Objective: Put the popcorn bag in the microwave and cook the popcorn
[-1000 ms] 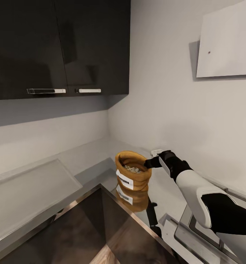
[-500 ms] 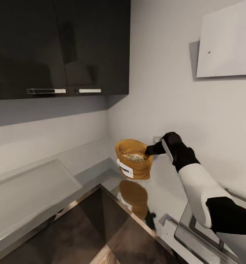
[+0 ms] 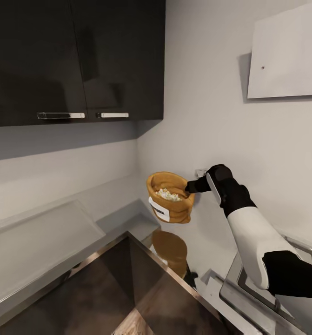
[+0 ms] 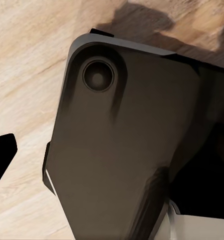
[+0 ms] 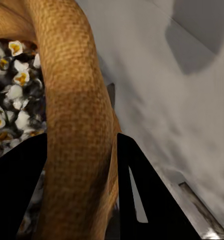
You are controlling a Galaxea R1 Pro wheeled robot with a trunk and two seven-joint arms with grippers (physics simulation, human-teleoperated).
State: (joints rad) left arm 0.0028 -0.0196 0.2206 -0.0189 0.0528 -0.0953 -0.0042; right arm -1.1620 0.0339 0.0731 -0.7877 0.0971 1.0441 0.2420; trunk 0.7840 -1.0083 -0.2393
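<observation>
walls [image 3: 211, 116] of pale grey are seen meeting in a corner, with dark glossy upper cabinets [image 3: 76, 60] hung on the left one and a flat white panel [image 3: 286, 56] fixed on the right one. below them the smooth light-grey reflective countertop [image 3: 123, 204] is laid along both walls, and a shallow rectangular tray-like recess [image 3: 35, 242] is set into it on the left. a dark, shiny surface [image 3: 109, 288] is seen in the foreground, and a steel-framed fitting [image 3: 267, 298] lies at the lower right.

the right arm [image 3: 253, 237], white-shelled with black joints, is stretched from the lower right toward the corner. its right gripper [image 3: 193, 186] is closed on the rolled rim of the small orange-brown cloth popcorn bag [image 3: 169, 197]; in the right wrist view one black finger [image 5: 142, 200] is pressed on the outside of the woven rim [image 5: 76, 125] and the other is placed on the inside, over the contents. the bag is held in the air, well clear of the countertop, slightly tilted, with its white label [image 3: 159, 210] turned to the front-left and its orange reflection [image 3: 170, 249] cast on the surface below. pale whitish popcorn [image 3: 169, 194] with yellow centres is heaped inside the bag [image 5: 11, 100].

in the left wrist view a dark grey moulded body [image 4: 122, 150] is shown over light wood floor [image 4: 26, 60]; whether the left gripper's fingers are apart or together cannot be told.
</observation>
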